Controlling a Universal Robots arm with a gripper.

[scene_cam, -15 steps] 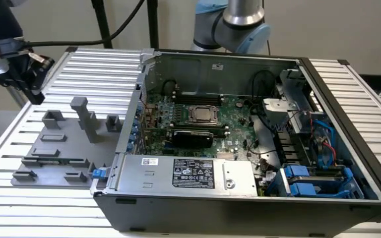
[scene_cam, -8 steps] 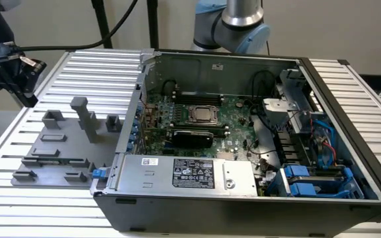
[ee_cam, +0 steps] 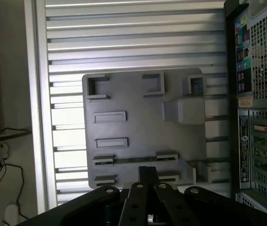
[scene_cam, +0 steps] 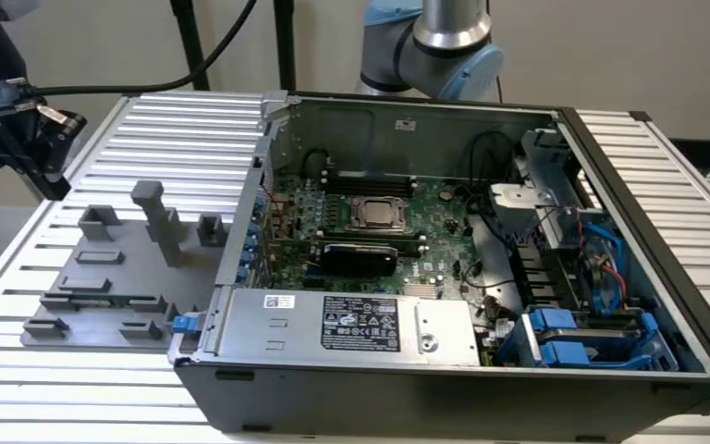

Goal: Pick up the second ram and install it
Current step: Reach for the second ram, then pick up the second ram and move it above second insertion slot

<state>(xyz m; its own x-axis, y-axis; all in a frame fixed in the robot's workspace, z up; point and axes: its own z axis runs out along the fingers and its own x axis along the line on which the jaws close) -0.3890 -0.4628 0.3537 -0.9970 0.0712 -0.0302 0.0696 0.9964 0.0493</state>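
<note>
Gripper (ee_cam: pixel 148 170): black, two-finger. It hangs at the exterior view's left, over the edge of the ribbed aluminium table (scene_cam: pixel 145 125). The fingers look clenched together with nothing between them.

Just right of it lies one flat grey plastic holder plate (scene_cam: pixel 115 270) carrying raised blocks.

The second ram (scene_cam: pixel 106 301), a thin green circuit-board stick, stands on edge in the plate, bridged between one pair of small blocks. In the wrist view it shows as a narrow greenish line (ee_cam: pixel 133 160) just ahead of the gripper, apart from it.

Count:
- One stick on the plate.
- Two pairs of small end blocks; the other pair looks empty, though it is partly covered in the wrist view.

Handling, my judgement:
- Light, stiff, thin and easily damaged.
- Smooth faces, so likely slippery.
- Best taken at mid-length, pinching the two flat faces near the upper edge, clear of the contact edge.

Further right:
- One open dark steel computer case (scene_cam: pixel 651 199).
- One green motherboard (scene_cam: pixel 442 231) with one square metal CPU socket (scene_cam: pixel 380 215).
- One grey labelled power supply box (scene_cam: pixel 355 324).
- Two blue plastic drive caddies (scene_cam: pixel 577 340), at the exterior view's right.
</note>
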